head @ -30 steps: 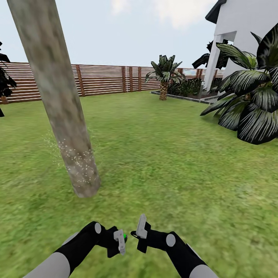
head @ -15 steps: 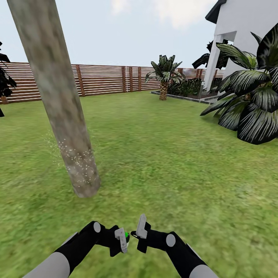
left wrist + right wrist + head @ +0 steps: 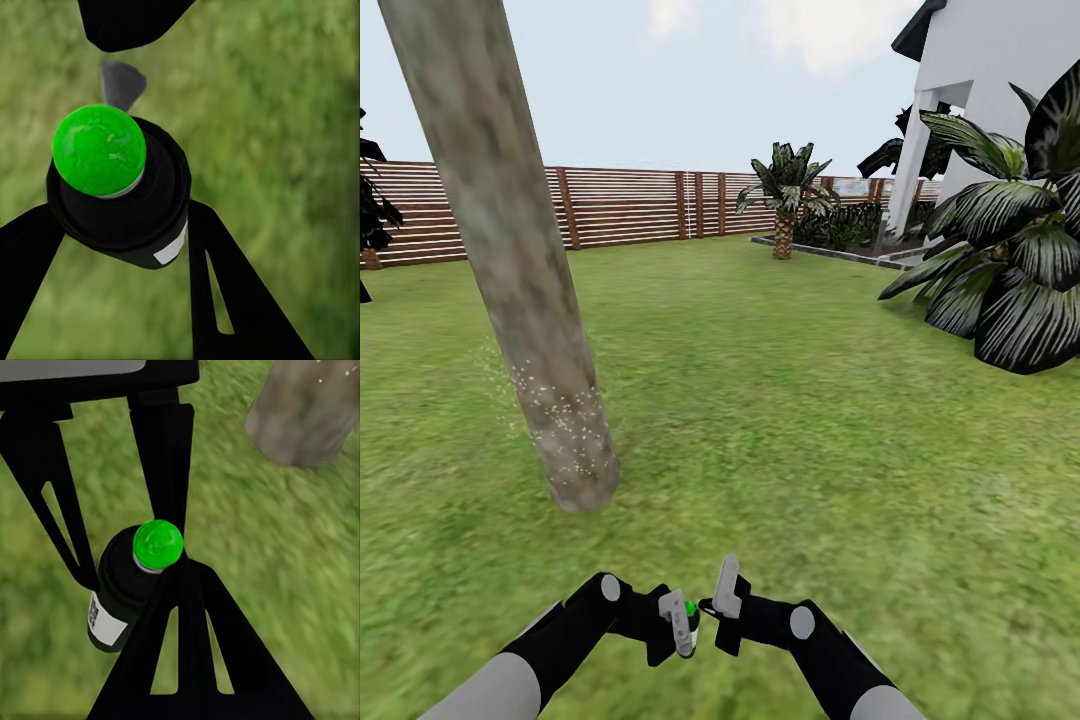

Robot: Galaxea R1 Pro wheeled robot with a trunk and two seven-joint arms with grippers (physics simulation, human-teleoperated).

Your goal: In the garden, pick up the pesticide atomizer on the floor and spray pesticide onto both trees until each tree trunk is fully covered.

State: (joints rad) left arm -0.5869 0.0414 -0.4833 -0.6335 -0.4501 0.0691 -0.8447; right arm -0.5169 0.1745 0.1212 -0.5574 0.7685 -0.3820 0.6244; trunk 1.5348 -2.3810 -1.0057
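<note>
The pesticide atomizer [image 3: 689, 608], a small black bottle with a white label and a green tip, sits between the fingers of my left gripper [image 3: 680, 625], which is shut on it. In the left wrist view the atomizer [image 3: 120, 195] is clamped between both black fingers above grass. In the right wrist view the atomizer [image 3: 127, 585] hangs in the left gripper, and my right gripper [image 3: 180, 566] is shut with its tip right beside the bottle. The right gripper [image 3: 725, 590] holds nothing. A thick mottled tree trunk [image 3: 530, 300] rises ahead on the left, its low part dotted with white specks; its base [image 3: 304, 412] shows in the right wrist view.
Green lawn [image 3: 790, 430] spreads ahead. A brown slat fence [image 3: 620, 205] closes the back. A broad striped-leaf plant [image 3: 1010, 250] and a white house [image 3: 1000, 60] stand at the right, a small palm [image 3: 787, 195] farther back.
My left gripper has shifted slightly right with the atomizer, closer to the right gripper. The right arm and the view have stayed still.
</note>
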